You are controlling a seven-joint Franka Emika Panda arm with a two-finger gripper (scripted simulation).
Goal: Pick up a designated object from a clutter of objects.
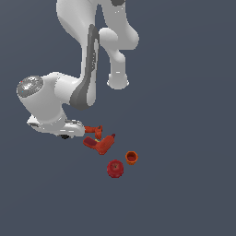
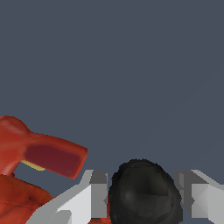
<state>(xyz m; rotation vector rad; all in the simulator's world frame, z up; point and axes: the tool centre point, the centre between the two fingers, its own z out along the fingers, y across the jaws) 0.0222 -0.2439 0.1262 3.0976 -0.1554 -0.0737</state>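
Black drill (image 2: 144, 192) end sits between our spread fingers (image 2: 98, 194); we cannot tell whether they pinch it.

Plain dark slate-grey floor (image 1: 184, 184) (seemingly flat, featureless)

Cup (image 1: 132, 157) beside apple (image 1: 115, 168)

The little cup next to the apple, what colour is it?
Orange; the cup shows best in the exterior view.
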